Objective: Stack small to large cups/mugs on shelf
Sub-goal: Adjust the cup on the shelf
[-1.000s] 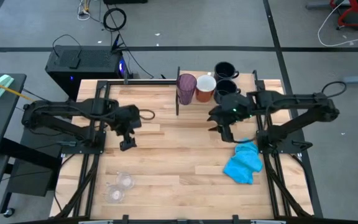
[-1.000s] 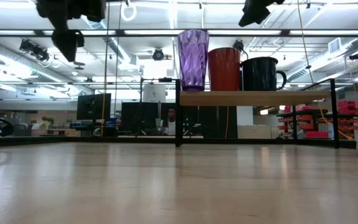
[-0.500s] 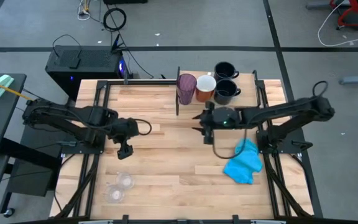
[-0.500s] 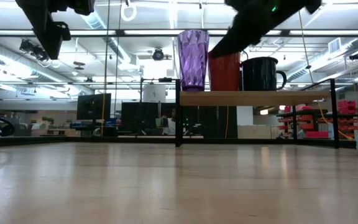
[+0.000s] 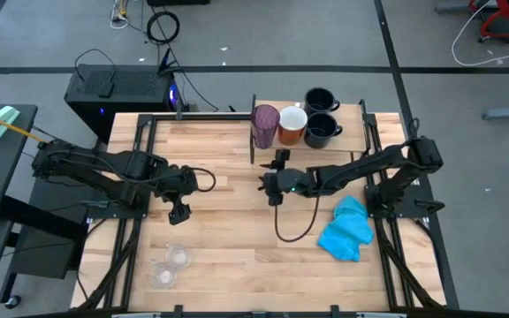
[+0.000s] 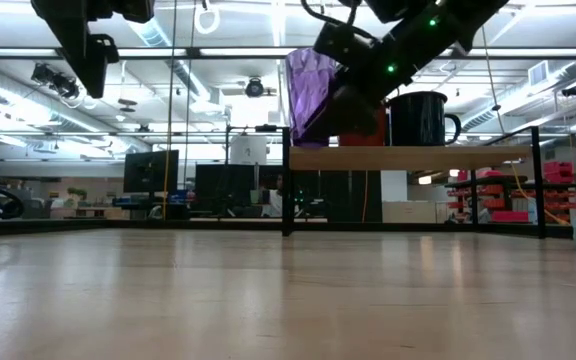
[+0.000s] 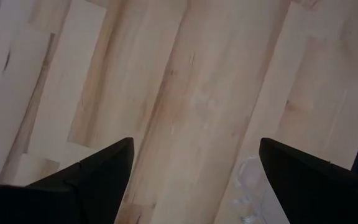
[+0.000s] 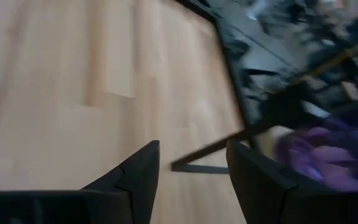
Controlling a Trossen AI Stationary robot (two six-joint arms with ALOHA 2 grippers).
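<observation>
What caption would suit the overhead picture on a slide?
Two arms over a wooden table: left gripper open near two clear cups, right gripper empty below the shelf of mugs.

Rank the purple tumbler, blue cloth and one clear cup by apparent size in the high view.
1. Blue cloth, largest.
2. Purple tumbler, raised on the shelf, so nearer the camera.
3. Clear cup, smallest.

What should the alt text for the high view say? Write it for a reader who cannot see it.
Two dark robot arms reach over a wooden table; the right gripper hangs just in front of the shelf holding a purple tumbler, orange mug and two black mugs. Two clear cups and a blue cloth lie nearer.
</observation>
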